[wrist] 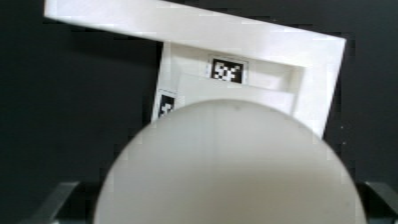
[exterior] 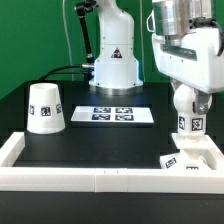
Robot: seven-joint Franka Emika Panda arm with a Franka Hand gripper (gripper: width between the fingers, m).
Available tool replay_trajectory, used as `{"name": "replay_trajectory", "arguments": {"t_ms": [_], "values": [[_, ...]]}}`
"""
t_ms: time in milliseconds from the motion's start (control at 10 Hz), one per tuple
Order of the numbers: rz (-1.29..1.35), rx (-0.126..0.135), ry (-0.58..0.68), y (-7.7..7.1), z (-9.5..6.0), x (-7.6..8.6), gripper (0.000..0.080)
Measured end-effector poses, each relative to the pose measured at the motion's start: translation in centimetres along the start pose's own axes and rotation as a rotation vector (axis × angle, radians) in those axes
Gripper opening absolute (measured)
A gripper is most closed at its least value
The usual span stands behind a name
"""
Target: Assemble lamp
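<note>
My gripper [exterior: 190, 103] is shut on the round white bulb [exterior: 191, 98] and holds it upright, stem down, with a tag on the stem [exterior: 193, 125]. The bulb is directly over the flat square base [exterior: 190, 153] at the exterior view's front right; I cannot tell whether the stem touches it. In the wrist view the bulb [wrist: 222, 160] fills the picture between the dark fingers [wrist: 63, 203], with the tagged base [wrist: 249, 60] beyond it. The cup-shaped shade [exterior: 45, 108] stands mouth down at the exterior view's left, far from the gripper.
The marker board [exterior: 118, 114] lies flat in the middle of the black table, in front of the arm's pedestal [exterior: 113, 68]. A low white wall [exterior: 100, 178] runs along the front and left edges; the base lies against its front right corner.
</note>
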State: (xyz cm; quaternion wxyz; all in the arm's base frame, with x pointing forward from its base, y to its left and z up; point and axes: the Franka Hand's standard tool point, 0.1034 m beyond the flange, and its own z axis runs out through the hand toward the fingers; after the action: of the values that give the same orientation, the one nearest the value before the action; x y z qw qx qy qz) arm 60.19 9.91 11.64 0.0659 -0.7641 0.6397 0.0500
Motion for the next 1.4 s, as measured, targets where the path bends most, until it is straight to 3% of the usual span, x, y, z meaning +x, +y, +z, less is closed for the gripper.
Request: {"name": "replay_trajectory", "arguments": {"t_ms": [100, 400, 1400], "values": [[0.005, -0.018, -0.007, 0.03, -0.08, -0.36, 0.0579], [-0.084, -0.016, -0.009, 0.06, 0.12, -0.59, 0.0687], [-1.010, -0.022, -0.006, 0.06, 0.37, -0.63, 0.0699]]}}
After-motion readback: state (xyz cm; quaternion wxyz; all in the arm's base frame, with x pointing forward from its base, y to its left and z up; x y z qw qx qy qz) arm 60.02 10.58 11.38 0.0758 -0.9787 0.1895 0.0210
